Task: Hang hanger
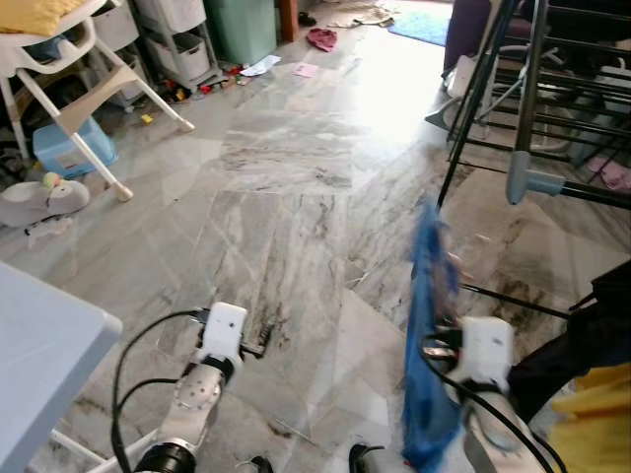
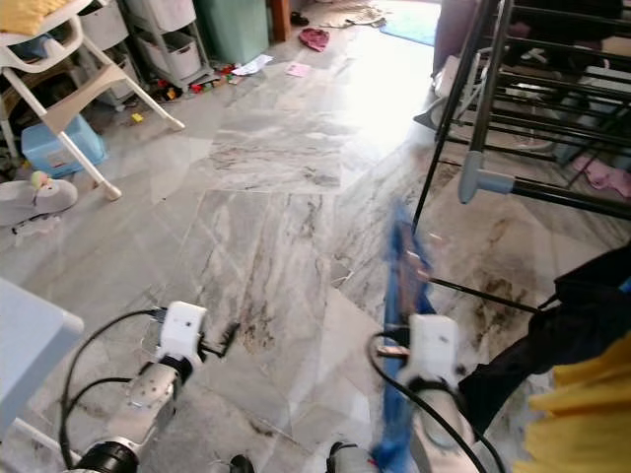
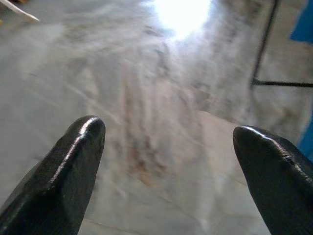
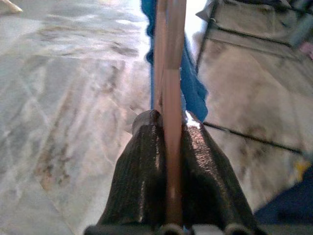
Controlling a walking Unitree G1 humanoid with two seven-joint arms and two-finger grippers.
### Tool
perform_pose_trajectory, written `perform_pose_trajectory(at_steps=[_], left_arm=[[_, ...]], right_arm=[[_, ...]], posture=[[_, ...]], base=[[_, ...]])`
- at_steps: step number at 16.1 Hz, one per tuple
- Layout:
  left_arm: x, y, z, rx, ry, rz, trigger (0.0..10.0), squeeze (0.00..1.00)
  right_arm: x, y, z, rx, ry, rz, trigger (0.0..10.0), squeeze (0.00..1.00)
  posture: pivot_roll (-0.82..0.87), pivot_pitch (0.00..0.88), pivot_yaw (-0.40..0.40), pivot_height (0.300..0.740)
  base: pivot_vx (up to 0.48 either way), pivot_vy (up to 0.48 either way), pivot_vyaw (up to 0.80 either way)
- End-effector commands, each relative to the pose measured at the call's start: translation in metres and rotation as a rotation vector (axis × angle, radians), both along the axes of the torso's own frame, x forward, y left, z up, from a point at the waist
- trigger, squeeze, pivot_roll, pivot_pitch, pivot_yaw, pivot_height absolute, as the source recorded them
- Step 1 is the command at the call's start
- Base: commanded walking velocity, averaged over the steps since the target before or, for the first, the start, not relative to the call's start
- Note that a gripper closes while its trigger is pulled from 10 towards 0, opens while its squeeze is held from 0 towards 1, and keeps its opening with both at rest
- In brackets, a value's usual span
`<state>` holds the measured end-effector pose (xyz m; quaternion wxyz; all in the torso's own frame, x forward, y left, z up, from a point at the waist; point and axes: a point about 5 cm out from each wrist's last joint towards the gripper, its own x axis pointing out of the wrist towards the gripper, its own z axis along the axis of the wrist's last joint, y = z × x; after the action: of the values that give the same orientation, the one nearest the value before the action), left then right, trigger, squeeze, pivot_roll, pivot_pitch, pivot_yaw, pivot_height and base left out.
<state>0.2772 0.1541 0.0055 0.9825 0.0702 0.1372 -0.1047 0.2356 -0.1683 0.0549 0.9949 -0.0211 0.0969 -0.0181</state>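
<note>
My right gripper point(image 4: 168, 128) is shut on a pinkish hanger point(image 4: 168, 73) that carries a blue cloth point(image 1: 430, 335); the cloth hangs blurred in front of my right arm, low at the right. A black drying rack point(image 1: 537, 118) with a grey joint stands just beyond it at the right, and dark and yellow clothes point(image 1: 592, 394) hang at its near corner. My left gripper point(image 3: 168, 147) is open over the marble floor, low at the left, with nothing between its fingers point(image 3: 73, 161).
A white high chair point(image 1: 79, 89) and a blue stool point(image 1: 69, 148) stand at the far left. Drawer units point(image 1: 177, 39) line the back wall. A light table corner point(image 1: 39, 365) juts in at the near left. Small toys and papers lie on the floor behind.
</note>
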Motion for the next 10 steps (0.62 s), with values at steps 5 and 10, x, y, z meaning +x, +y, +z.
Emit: perform_pose_trajectory(at_steps=[5, 10], left_arm=[[-0.004, 0.014, 0.02, 0.032, -0.126, 0.073, 10.0, 0.0], [-0.011, 0.001, 0.028, 0.01, -0.141, 0.047, 10.0, 0.0]], right_arm=[[0.002, 0.012, 0.007, 0.057, -0.068, 0.09, 10.0, 0.0], [0.013, 0.014, 0.02, 0.022, -0.119, 0.112, 10.0, 0.0]], posture=[[-0.13, 0.106, 0.03, 0.74], [-0.12, 0.161, 0.025, 0.74]], base=[[0.0, 0.0, 0.0], [0.0, 0.0, 0.0]])
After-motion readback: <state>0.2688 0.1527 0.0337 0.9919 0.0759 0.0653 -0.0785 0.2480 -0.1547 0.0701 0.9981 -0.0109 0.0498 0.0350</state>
